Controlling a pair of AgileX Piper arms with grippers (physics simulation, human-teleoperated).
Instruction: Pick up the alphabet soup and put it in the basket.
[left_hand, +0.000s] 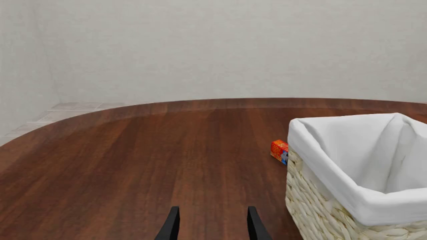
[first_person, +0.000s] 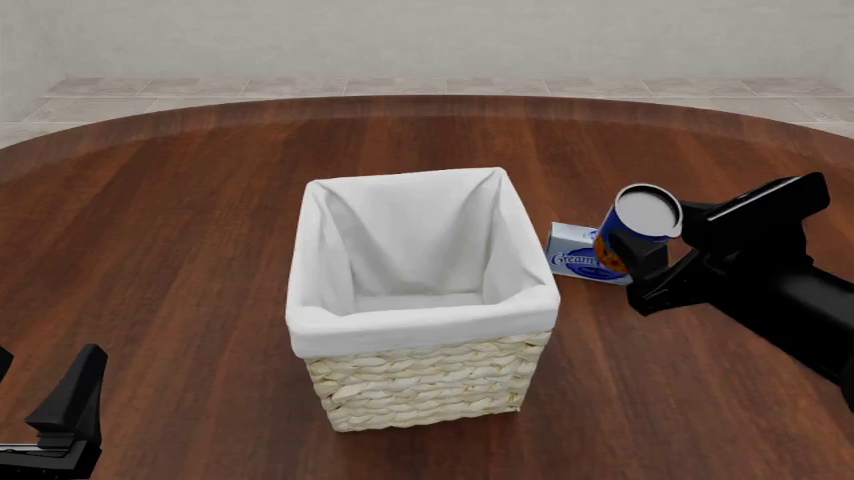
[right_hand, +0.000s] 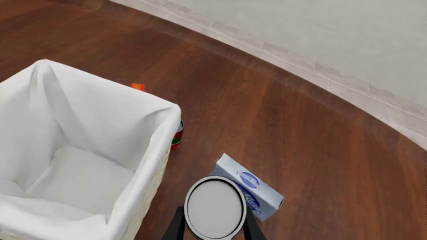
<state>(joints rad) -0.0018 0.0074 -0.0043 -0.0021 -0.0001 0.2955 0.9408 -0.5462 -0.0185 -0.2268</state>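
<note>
Soup can (first_person: 633, 236) in the grasp of your right gripper (first_person: 654, 262), lifted off the table (first_person: 174, 220) and held toward its right edge, with the fingers closed on the can's sides. You can see its blue label and plain pale lid; the can leans a little, its long axis close to upright with the lid tipped toward the camera. Straight beneath and just behind it lies a flat blue-and-white box (first_person: 577, 254) on the wood. The basket (first_person: 424, 385), tall, woven and lined with white cloth, stands in the middle of the table, to the left of the can, with its right rim close to the can but not touching. From the right wrist camera the lid (right_hand: 215, 207) sits between the fingers and the basket's open mouth (right_hand: 63, 175) lies to one side, so the can is not yet over the opening. Judging from this, your move is leftward over the rim before letting go. Your left gripper (first_person: 60, 415) rests low near the front left corner, fingers parted and holding nothing, well apart from the basket.
</note>
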